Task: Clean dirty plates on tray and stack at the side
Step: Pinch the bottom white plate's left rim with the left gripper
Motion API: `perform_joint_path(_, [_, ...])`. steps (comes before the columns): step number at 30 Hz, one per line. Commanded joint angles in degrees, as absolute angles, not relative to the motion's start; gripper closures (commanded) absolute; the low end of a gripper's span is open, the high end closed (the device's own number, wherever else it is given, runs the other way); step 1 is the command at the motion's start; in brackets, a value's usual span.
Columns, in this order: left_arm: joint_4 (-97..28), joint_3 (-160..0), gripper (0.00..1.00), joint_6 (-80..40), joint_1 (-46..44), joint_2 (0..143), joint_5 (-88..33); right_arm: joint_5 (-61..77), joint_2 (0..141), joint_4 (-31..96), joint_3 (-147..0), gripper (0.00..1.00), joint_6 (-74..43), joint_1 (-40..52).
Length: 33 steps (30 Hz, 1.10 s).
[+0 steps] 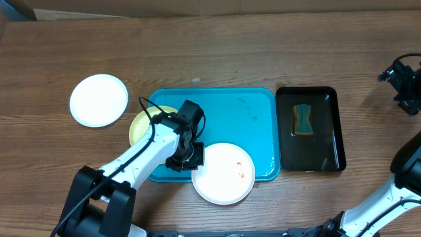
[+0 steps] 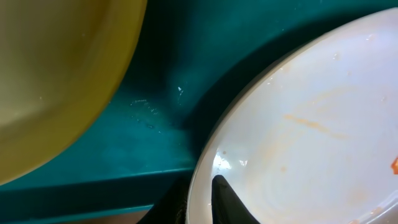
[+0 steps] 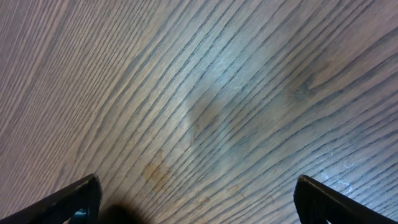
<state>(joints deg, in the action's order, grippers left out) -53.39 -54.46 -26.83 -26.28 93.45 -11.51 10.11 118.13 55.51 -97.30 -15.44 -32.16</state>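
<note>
Left tool [image 1: 194,159]: closed on the left rim of the smeared white plate [image 1: 223,174], a round flat dish with orange-red streaks. One dark finger [image 2: 230,202] lies on its upper face. The other sits under the rim and is mostly hidden.
Smeared white plate, position: it lies across the near rim of the turquoise tray, partly over the wooden worktop [image 1: 263,39].
Turquoise tray [image 1: 243,108]: large rectangular blue-green plastic, with rounded corners and a raised rim.
Yellow-green plate [image 1: 139,126]: round and pale, at the tray's left end and jutting past its left rim. Its right part is covered by the left arm.
Black tray [image 1: 329,131]: narrow, just right of the turquoise tray. It holds a blue-green sponge [image 1: 302,119].
Plain white plate [image 1: 99,100]: round, on the worktop left of the tray and apart from it. No smears can be made out.
Right tool [image 1: 402,78]: at the far right edge, partly cut off. Its wrist view shows the fingers spread wide over bare wood, holding nothing.
</note>
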Motion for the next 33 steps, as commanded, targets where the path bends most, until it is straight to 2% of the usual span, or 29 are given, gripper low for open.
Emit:
perform_joint_path(1, [-53.08, -54.08, 0.79, -26.81, -26.7, 93.65, -12.34, 10.17, 117.67, 55.33, -98.32, 0.0, -15.7, -32.27])
perform_joint_path(8, [-52.73, -52.56, 0.72, -26.83, -27.31, 93.65, -11.57, 10.17, 117.67, 55.33, -98.32, 0.0, -15.7, -32.27])
perform_joint_path(10, [-51.94, -51.4, 0.73, -26.85, -27.9, 93.65, -11.6, 10.17, 117.67, 55.33, -98.32, 0.0, -15.7, -32.27])
perform_joint_path(15, [-51.59, -51.48, 0.91, -25.43, -28.95, 93.62, -11.94, 10.17, 117.67, 55.18, -98.32, 0.0, -15.7, -32.27])
perform_joint_path(17, [-51.77, -52.84, 0.95, -25.21, -28.88, 93.62, -12.1, 10.17, 117.67, 55.11, -98.32, 0.0, -15.7, -32.27])
perform_joint_path(23, [-49.43, -59.61, 0.96, -25.85, -28.84, 93.62, -11.05, 10.17, 117.67, 55.11, -98.32, 0.0, -15.7, -32.27])
perform_joint_path(33, [-37.54, -60.49, 0.96, -36.23, -28.91, 96.12, -0.8, 10.17, 117.67, 55.11, -98.32, 0.0, -15.7, -32.23])
